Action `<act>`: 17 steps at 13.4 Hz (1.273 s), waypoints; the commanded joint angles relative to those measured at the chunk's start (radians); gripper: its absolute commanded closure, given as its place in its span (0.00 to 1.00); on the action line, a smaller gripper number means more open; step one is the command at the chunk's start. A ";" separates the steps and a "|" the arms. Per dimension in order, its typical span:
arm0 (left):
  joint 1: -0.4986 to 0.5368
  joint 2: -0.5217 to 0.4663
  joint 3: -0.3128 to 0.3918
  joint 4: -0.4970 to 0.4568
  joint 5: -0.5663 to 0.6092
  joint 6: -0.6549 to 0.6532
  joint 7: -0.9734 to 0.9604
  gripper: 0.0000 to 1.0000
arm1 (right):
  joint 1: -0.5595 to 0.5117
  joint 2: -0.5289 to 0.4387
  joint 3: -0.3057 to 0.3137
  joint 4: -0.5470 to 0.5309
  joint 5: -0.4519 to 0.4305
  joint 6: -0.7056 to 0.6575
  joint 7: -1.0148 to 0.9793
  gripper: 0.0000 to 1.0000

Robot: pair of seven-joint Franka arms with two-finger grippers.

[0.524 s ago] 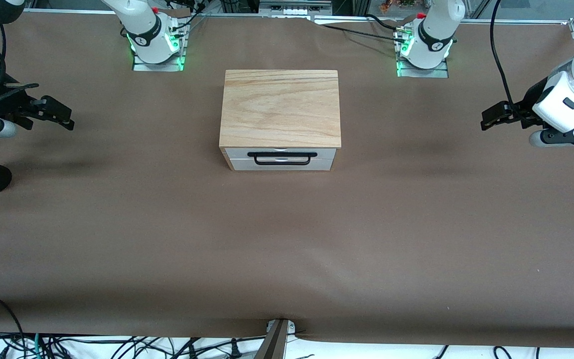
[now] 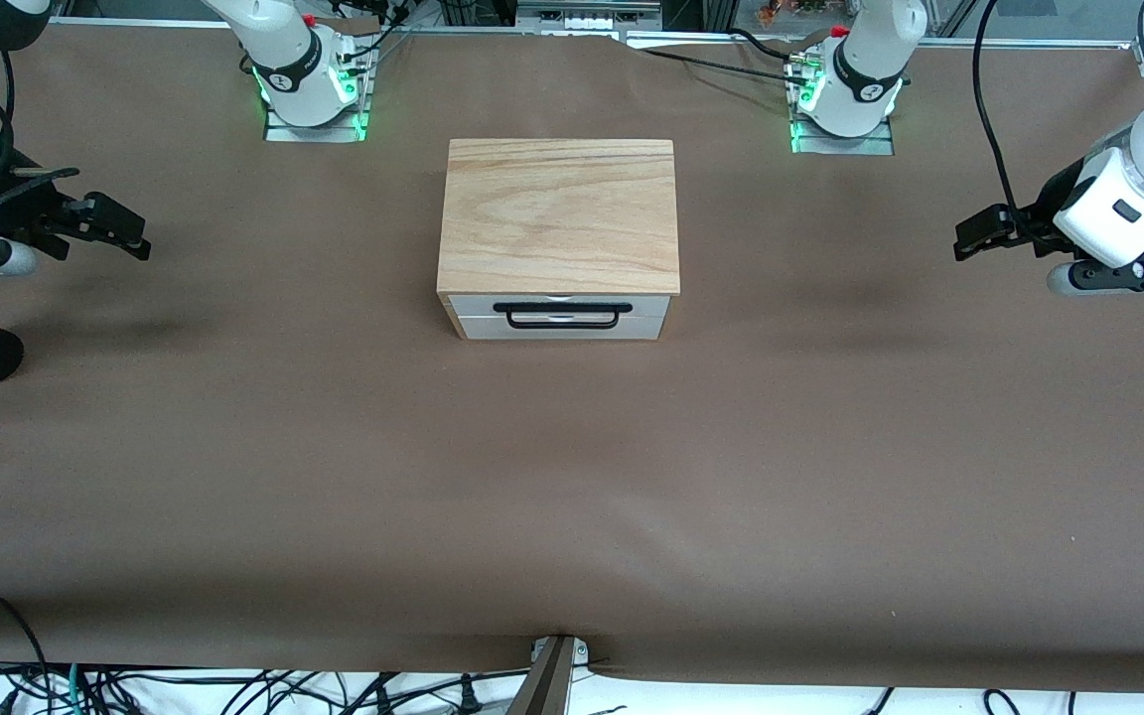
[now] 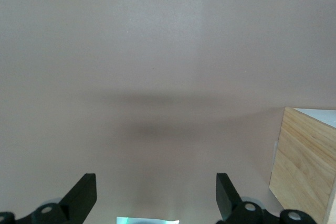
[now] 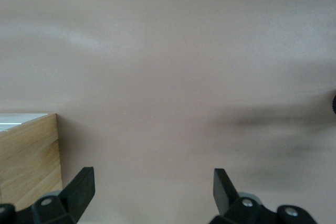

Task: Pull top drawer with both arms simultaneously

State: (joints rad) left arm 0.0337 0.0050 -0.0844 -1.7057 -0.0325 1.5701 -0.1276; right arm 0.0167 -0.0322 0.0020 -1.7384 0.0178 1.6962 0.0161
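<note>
- Nothing of the pull is done, as I judge it: the top drawer [image 2: 560,306] sits flush in the cabinet [image 2: 559,215], with its black bar handle [image 2: 561,316] untouched.
- The cabinet stands mid-table, nearer the edge where my bases are than the front camera's edge, and its drawer fronts face that camera.
- My left gripper [image 2: 977,233] hangs over the tabletop at the left arm's end, well apart from the cabinet, fingers [image 3: 83,195] spread wide and holding nothing.
- My right gripper [image 2: 125,229] hangs over the tabletop at the right arm's end, likewise spread wide and empty, with only bare tabletop [image 4: 168,66] between its fingers [image 4: 223,184].
- Everything is left: bring both grippers to the handle, close on it, and draw outward together.
</note>
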 commanded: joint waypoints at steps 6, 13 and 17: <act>-0.003 -0.030 -0.005 -0.034 0.022 0.019 -0.009 0.00 | 0.006 0.014 0.000 0.019 0.020 -0.020 -0.019 0.00; -0.005 -0.020 -0.006 -0.060 0.019 0.070 -0.047 0.00 | 0.074 0.073 0.000 0.036 0.028 -0.024 -0.021 0.00; -0.006 -0.002 -0.009 -0.096 0.019 0.143 -0.047 0.00 | 0.105 0.161 0.000 0.037 0.280 -0.059 -0.042 0.00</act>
State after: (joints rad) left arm 0.0328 0.0078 -0.0904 -1.7621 -0.0326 1.6612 -0.1561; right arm 0.1222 0.0694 0.0077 -1.7301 0.1520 1.6573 0.0010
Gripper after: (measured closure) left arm 0.000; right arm 0.000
